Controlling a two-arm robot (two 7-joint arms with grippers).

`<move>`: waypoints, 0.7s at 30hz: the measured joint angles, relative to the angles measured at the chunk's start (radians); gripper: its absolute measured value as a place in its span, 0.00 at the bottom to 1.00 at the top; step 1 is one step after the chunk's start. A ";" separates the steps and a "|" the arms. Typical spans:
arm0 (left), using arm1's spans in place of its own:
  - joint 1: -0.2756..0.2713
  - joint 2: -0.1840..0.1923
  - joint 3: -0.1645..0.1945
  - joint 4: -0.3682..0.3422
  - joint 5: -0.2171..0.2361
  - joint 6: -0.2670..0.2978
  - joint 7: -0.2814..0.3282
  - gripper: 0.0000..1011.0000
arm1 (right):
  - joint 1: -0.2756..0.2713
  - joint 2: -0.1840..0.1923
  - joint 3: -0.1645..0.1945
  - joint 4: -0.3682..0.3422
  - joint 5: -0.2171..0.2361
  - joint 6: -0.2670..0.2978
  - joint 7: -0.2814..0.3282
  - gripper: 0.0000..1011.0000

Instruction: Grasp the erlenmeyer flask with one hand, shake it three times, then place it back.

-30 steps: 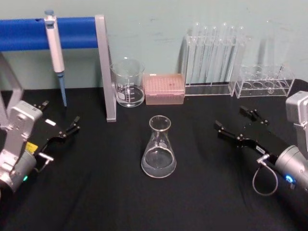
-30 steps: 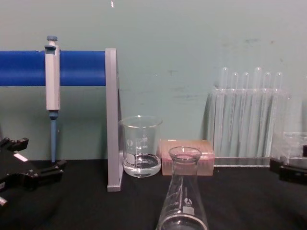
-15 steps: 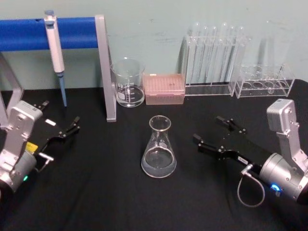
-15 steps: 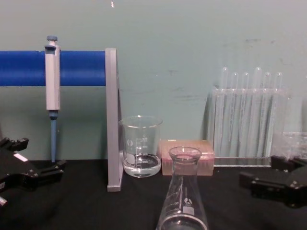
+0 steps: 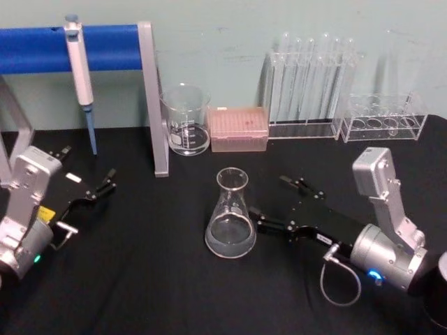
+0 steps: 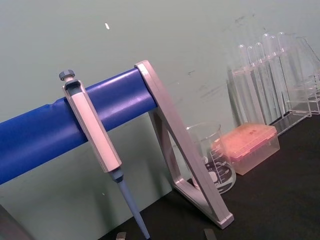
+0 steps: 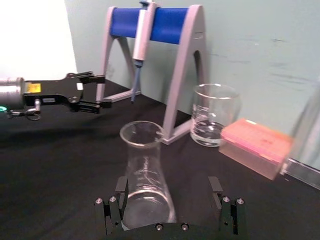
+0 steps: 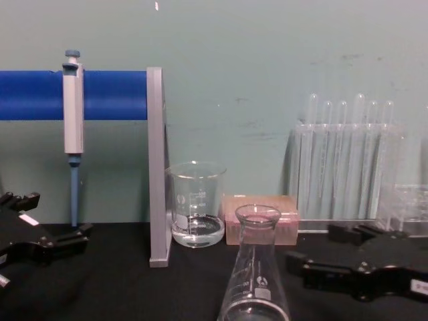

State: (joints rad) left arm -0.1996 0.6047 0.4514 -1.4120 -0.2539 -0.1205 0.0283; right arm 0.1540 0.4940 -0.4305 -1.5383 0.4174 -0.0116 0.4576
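Note:
The erlenmeyer flask [image 5: 230, 218] stands upright on the black table, mid-front, clear glass with white marks; it also rises at the bottom of the chest view [image 8: 255, 284]. My right gripper [image 5: 269, 197], black with a silver-grey wrist and a cable loop, lies low just right of the flask, open, its nearer fingertip close to the flask's base. In the right wrist view the flask [image 7: 145, 172] stands just ahead of the spread jaws, toward one finger, and the right gripper [image 7: 168, 194] holds nothing. My left gripper [image 5: 87, 167] rests open at the table's left.
A blue-barred pipette stand [image 5: 152, 98] with a hanging pipette [image 5: 80, 66] is at the back left. Behind the flask are a glass beaker [image 5: 186, 120] and a pink tip box [image 5: 239, 128]. A test tube rack [image 5: 307, 84] and a low clear rack [image 5: 383, 118] stand back right.
My right gripper has swept left across the table from the right edge to just beside the flask, staying open. The flask and left gripper have not moved.

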 joint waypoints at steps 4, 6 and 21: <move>0.000 0.000 0.000 0.000 0.000 0.000 0.000 0.99 | 0.024 -0.018 -0.015 0.018 -0.017 0.000 0.026 0.99; 0.000 0.000 0.000 0.000 0.000 0.000 0.000 0.99 | 0.032 -0.024 -0.020 0.025 -0.021 -0.001 0.033 0.99; 0.000 0.000 0.000 0.000 0.000 0.000 0.000 0.99 | 0.105 -0.083 -0.049 0.106 -0.050 -0.016 0.064 0.99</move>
State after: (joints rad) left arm -0.1996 0.6047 0.4514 -1.4120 -0.2539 -0.1205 0.0283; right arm 0.2590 0.4105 -0.4795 -1.4318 0.3670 -0.0276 0.5215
